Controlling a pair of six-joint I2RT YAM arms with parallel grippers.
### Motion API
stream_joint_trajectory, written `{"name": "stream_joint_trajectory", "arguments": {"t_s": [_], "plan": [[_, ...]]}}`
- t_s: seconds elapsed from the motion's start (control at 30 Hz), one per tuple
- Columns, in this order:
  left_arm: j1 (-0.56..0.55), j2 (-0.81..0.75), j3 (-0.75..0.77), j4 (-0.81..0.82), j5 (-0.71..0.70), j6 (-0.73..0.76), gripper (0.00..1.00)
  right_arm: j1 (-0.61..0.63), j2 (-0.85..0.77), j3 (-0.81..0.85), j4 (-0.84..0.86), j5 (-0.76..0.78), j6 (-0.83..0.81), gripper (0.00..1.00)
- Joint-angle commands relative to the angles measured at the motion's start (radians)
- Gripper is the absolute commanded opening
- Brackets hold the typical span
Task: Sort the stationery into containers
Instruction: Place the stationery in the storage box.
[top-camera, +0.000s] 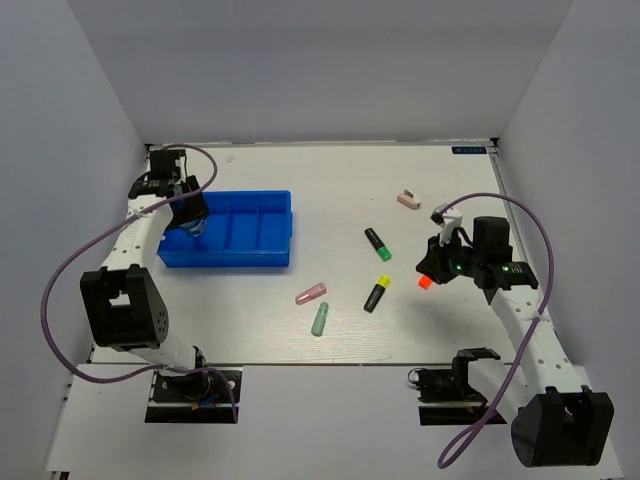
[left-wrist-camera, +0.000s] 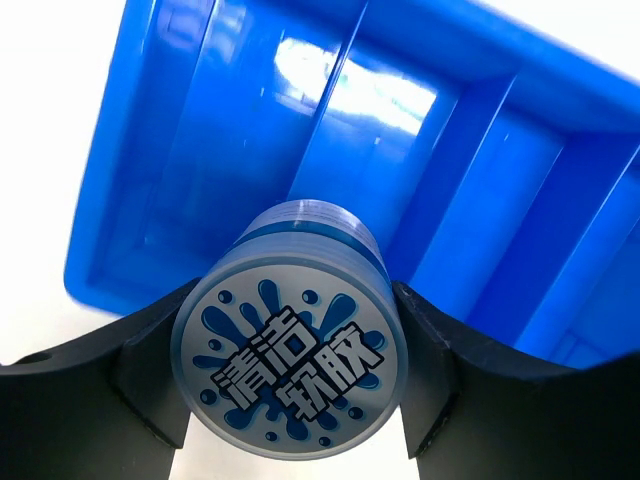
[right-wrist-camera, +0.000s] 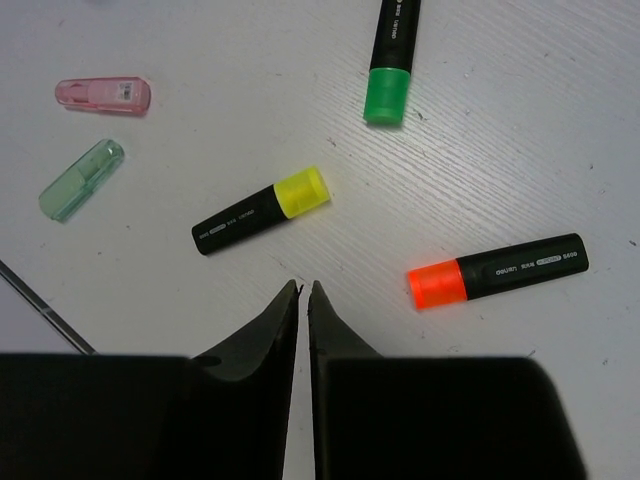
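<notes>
My left gripper is shut on the round blue-white roll and holds it over the left end of the bright-blue tray, whose divided compartments lie empty below. My right gripper is shut and empty above the table, near the orange-capped highlighter, which also shows in the top view. The yellow-capped highlighter and green-capped highlighter lie beyond it. A pink eraser and a mint eraser lie to the left. A small pink stapler lies far back.
White walls close in the table on the left, right and back. The table's edge strip crosses the lower left of the right wrist view. Both arms' purple cables loop beside them.
</notes>
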Motion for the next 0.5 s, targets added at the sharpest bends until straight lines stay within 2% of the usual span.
{"name": "stream_joint_trajectory", "arguments": {"t_s": [0.0,0.27,0.47], "plan": [[0.005,0.01,0.098,0.056,-0.007,0.057,0.0,0.003,-0.006,0.044,-0.002,-0.022,-0.013,0.11],[0.005,0.106,0.121,0.073,-0.197,0.11,0.04,0.001,-0.005,0.044,-0.002,-0.02,-0.016,0.16],[0.011,0.127,0.086,0.125,-0.232,0.126,0.05,0.001,0.002,0.042,-0.006,-0.022,-0.019,0.17]]}}
